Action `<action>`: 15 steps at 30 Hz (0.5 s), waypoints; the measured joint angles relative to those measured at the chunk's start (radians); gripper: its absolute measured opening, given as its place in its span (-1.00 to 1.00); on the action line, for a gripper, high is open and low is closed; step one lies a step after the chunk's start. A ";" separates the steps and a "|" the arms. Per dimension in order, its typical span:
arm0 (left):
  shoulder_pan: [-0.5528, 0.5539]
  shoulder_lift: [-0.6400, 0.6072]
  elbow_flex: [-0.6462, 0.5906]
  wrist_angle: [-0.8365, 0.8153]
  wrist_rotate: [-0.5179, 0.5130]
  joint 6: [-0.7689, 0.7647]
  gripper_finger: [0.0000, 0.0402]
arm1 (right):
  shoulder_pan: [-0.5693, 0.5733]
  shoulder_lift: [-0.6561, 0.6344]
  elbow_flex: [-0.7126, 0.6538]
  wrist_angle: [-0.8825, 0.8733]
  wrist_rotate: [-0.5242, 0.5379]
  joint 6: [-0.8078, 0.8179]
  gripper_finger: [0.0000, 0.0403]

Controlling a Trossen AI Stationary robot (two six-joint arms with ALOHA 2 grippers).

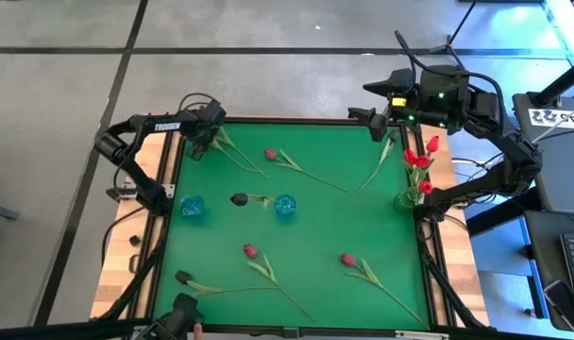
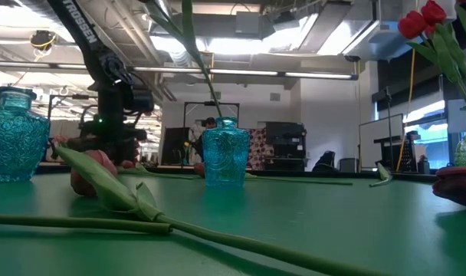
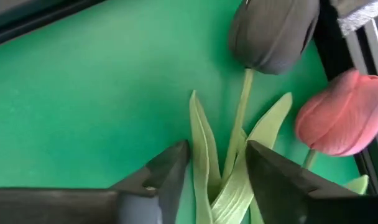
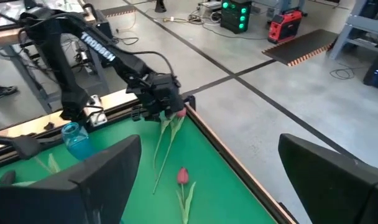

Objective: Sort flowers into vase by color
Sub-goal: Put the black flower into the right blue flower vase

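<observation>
Tulips (image 1: 296, 170) lie scattered on the green tabletop (image 1: 362, 227), with red ones already standing in the clear vase (image 1: 407, 198) at its right edge. They look light, limp and springy, with soft heads, so the stem is the place to grip. The left tool (image 3: 217, 168), at the far-left corner well away from that vase, straddles the stem and leaves of a black tulip (image 3: 273, 31) beside a pink one (image 3: 344, 115), its fingers not yet pinching. The right tool (image 4: 207, 180) hangs spread wide above the far edge, nearer that vase. The felt looks grippy; a concrete floor (image 1: 268, 28) lies beyond.
</observation>
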 joint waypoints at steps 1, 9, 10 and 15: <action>0.000 0.000 0.000 -0.004 0.002 -0.005 -0.28 | -0.010 0.000 0.000 0.000 0.000 0.000 0.88; -0.017 -0.052 -0.008 -0.031 0.009 0.007 -0.95 | -0.050 -0.015 0.000 -0.008 -0.011 -0.007 0.88; -0.023 -0.078 -0.008 -0.027 0.005 0.025 -0.95 | -0.049 -0.020 0.000 -0.009 -0.011 -0.016 0.88; -0.085 -0.248 -0.008 -0.015 -0.063 0.135 -0.97 | -0.049 -0.042 0.000 0.024 -0.011 -0.054 0.88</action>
